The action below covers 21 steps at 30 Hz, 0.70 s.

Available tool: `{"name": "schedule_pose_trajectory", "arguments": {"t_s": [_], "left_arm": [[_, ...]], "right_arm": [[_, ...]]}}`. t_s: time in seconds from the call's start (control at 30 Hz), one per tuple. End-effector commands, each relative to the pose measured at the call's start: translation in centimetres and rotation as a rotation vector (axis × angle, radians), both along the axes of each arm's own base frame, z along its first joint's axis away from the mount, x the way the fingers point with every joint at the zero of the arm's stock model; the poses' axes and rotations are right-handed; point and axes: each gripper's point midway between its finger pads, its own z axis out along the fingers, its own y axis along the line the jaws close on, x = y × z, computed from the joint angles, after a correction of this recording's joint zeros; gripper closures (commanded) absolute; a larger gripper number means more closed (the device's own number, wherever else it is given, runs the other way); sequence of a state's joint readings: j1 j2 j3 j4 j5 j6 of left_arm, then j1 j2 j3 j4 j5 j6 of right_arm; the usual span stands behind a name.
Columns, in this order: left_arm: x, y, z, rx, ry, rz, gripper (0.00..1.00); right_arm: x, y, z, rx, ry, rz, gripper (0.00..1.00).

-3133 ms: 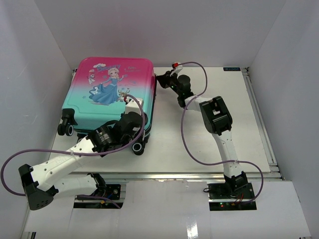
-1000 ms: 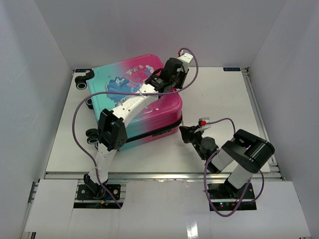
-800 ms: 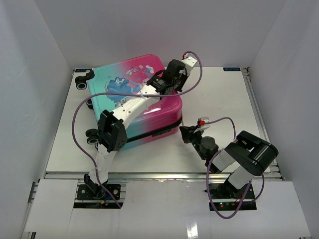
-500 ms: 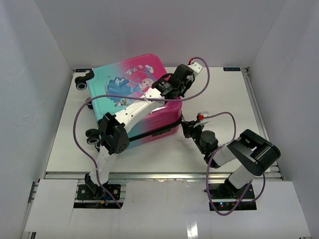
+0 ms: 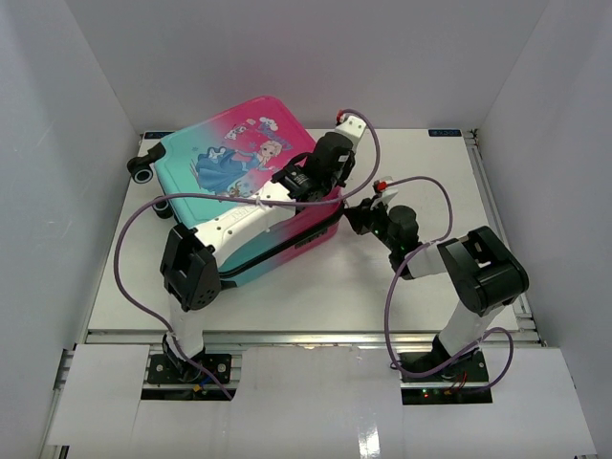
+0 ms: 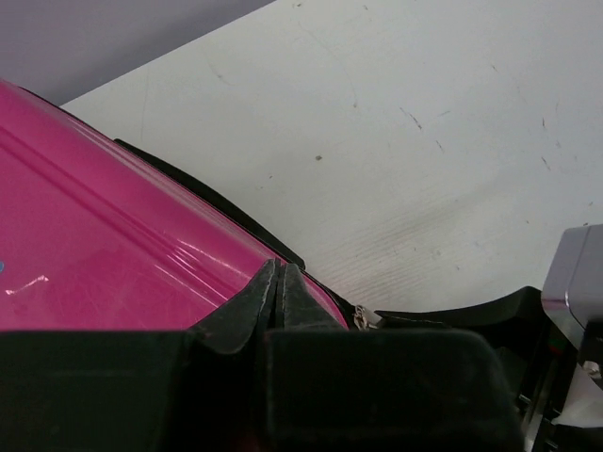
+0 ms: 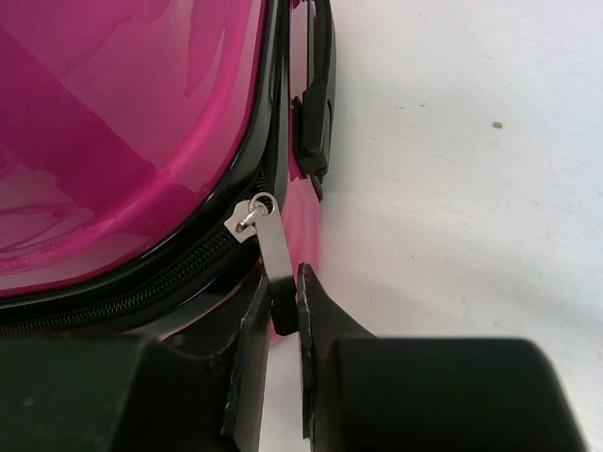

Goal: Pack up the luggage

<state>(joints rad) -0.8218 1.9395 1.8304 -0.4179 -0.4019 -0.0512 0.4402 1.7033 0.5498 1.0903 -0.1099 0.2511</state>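
Turns suitcase [image 5: 215, 182] further round than a second ago; clamps right pincer [image 7: 285, 301] on zipper pull [image 7: 275, 259] just ahead, to draw it; holds left pincer [image 6: 275, 282] together, likely bracing.

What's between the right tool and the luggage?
The silver zipper pull, pinched by the right tool and attached to the luggage, seen in the right wrist view.

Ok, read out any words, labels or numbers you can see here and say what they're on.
None can be read.
Pink-to-teal hard-shell suitcase: small marks beside the cartoon princess print, too small to read.
Small teal sticker at the far edge of the white table: too blurred to read.
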Motion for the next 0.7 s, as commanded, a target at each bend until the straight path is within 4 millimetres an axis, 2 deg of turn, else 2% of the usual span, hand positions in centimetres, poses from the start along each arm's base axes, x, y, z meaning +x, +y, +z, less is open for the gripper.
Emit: {"name": "schedule_pose_trajectory", "arguments": {"t_s": [0.0,0.07,0.13,0.2,0.27,0.33,0.4,0.43,0.5,0.57,0.67], "left_arm": [[-4.1,9.2,-6.0,0.295,0.221,0.207,0.99],[-3.4,11.8,-1.5,0.241,0.147,0.345,0.99],[-3.5,14.6,3.0,0.169,0.108,0.435,0.91],[-4.4,18.3,6.4,0.126,0.088,0.550,0.79],[-6.5,22.8,6.7,0.130,0.112,0.696,0.69],[-8.5,26.1,6.6,0.124,0.098,0.787,0.62],[-11.3,31.2,5.6,0.045,0.112,0.880,0.56],[-11.9,32.8,5.8,-0.006,0.087,0.917,0.56],[-12.6,35.8,7.5,-0.178,-0.011,0.979,0.56],[-13.2,37.6,9.0,-0.266,-0.077,0.971,0.55],[-12.0,40.8,9.5,-0.361,-0.137,1.010,0.55]], "right_arm": [[3.4,-1.8,4.6,0.097,-0.121,-0.088,0.92],[2.6,-1.9,4.4,0.111,-0.116,-0.080,0.92],[2.2,-1.9,4.1,0.110,-0.101,-0.075,0.92],[2.0,-1.8,3.6,0.105,-0.086,-0.075,0.92],[2.0,-1.8,3.2,0.102,-0.070,-0.083,0.92],[2.1,-2.0,2.9,0.106,-0.059,-0.099,0.92],[2.2,-2.1,2.8,0.110,-0.054,-0.104,0.92],[2.2,-2.0,2.8,0.112,-0.052,-0.098,0.92],[2.0,-1.6,2.6,0.121,-0.040,-0.081,0.92],[1.8,-1.6,2.4,0.120,-0.032,-0.074,0.92],[1.6,-1.4,2.5,0.131,-0.027,-0.060,0.92]]}}
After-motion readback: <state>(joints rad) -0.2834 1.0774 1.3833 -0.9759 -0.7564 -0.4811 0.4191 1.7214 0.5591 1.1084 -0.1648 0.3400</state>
